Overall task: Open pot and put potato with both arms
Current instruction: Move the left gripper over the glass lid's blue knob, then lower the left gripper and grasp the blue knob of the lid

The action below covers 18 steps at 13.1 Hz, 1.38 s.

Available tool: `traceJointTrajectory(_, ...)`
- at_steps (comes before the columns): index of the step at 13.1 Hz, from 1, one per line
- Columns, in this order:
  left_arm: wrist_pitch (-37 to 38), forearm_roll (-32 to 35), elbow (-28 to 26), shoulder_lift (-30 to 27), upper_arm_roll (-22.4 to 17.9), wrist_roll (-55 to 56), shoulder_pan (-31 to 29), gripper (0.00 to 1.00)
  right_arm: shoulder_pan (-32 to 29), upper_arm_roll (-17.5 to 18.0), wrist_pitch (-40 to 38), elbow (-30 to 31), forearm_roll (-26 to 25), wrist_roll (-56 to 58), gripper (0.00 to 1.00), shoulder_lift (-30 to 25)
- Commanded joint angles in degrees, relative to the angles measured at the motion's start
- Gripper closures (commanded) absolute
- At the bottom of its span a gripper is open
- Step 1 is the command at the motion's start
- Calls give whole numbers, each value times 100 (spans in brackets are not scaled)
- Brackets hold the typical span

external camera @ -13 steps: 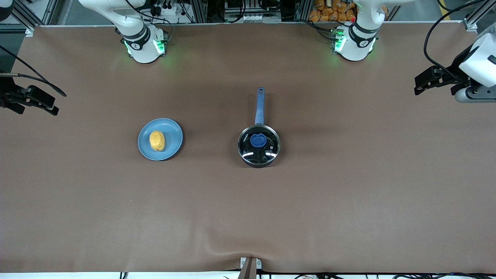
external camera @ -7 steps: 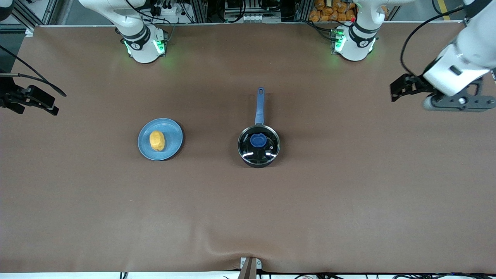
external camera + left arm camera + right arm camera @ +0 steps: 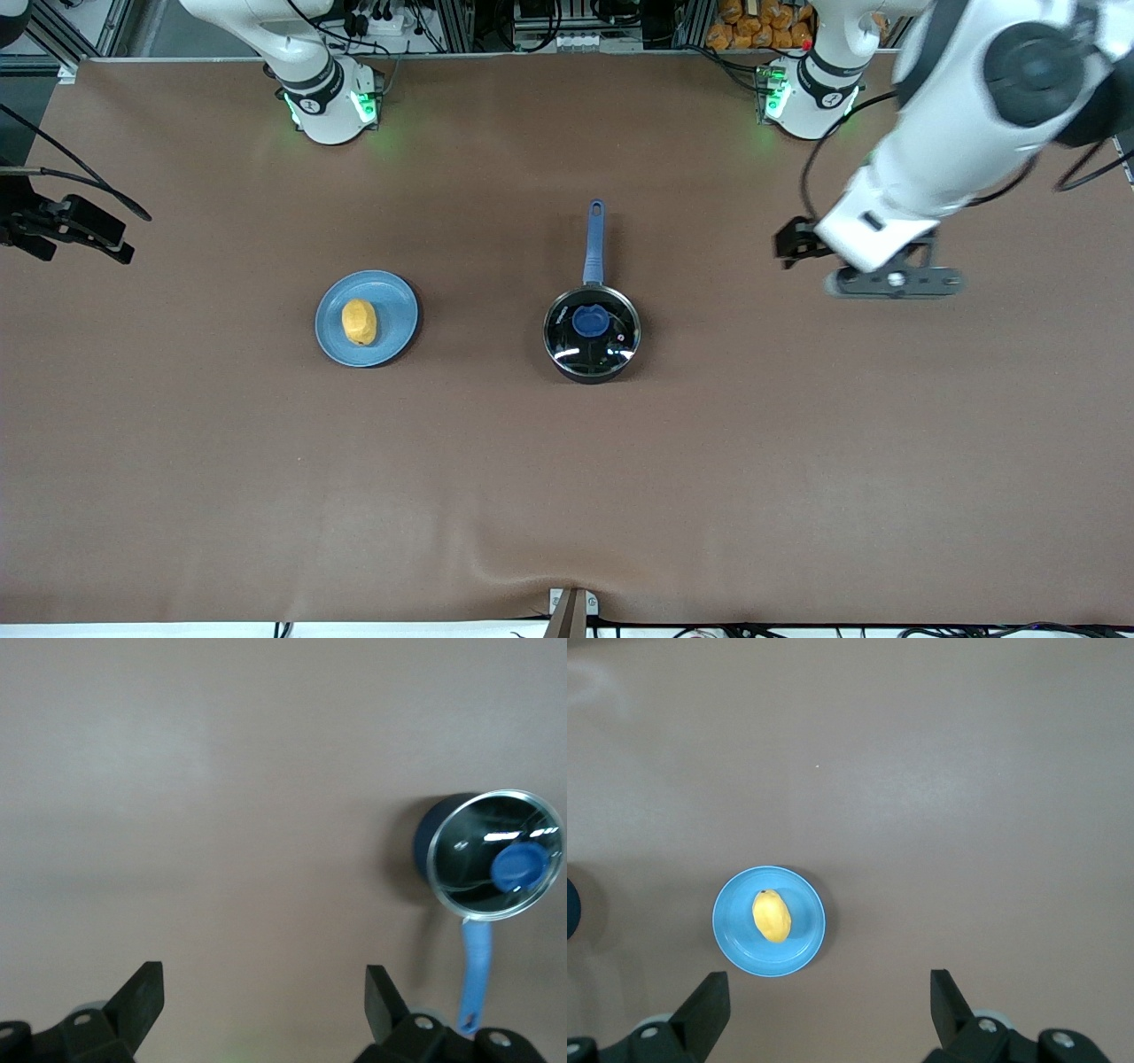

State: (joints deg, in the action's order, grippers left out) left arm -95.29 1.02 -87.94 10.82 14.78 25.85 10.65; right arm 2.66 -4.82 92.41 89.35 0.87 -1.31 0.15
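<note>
The pot (image 3: 591, 335) stands mid-table, its clear glass lid (image 3: 611, 347) on with a blue knob (image 3: 590, 320) and its blue handle (image 3: 594, 239) pointing toward the robots' bases. In the left wrist view the pot (image 3: 496, 855) lies off to one side. My left gripper (image 3: 791, 243) (image 3: 263, 992) hangs open and empty over bare table, toward the left arm's end from the pot. The potato (image 3: 359, 322) (image 3: 772, 915) lies on a blue plate (image 3: 390, 306) (image 3: 735, 939). My right gripper (image 3: 89, 235) (image 3: 830, 997) waits open and empty at the right arm's end of the table.
Brown cloth (image 3: 567, 478) covers the whole table. A bracket (image 3: 571, 607) sits at the table edge nearest the front camera. Both arm bases (image 3: 328, 102) (image 3: 811, 97) stand along the edge farthest from that camera.
My left arm has swung in from its end of the table toward the pot, gripper still open. The right arm, pot, plate and potato have not moved.
</note>
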Motion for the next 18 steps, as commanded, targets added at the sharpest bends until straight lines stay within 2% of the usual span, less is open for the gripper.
traceJointTrajectory(1,-209,118,531,691,-19,665,531,0,16,-1,-12,39,9,-18,0,-111)
traceJointTrajectory(4,-787,145,770,1333,-72,1438,1156,0,16,-1,-12,39,9,-18,0,-111)
traceJointTrajectory(8,-1088,171,1182,2081,-124,1555,1614,0,16,-1,-12,39,9,-18,0,-103)
traceJointTrajectory(12,-1439,391,1200,2275,-643,1924,2282,0,16,-1,-3,48,9,-18,0,-103)
traceJointTrajectory(18,-2090,391,1200,2556,-643,1933,2441,0,16,-1,-3,48,9,-18,0,-103)
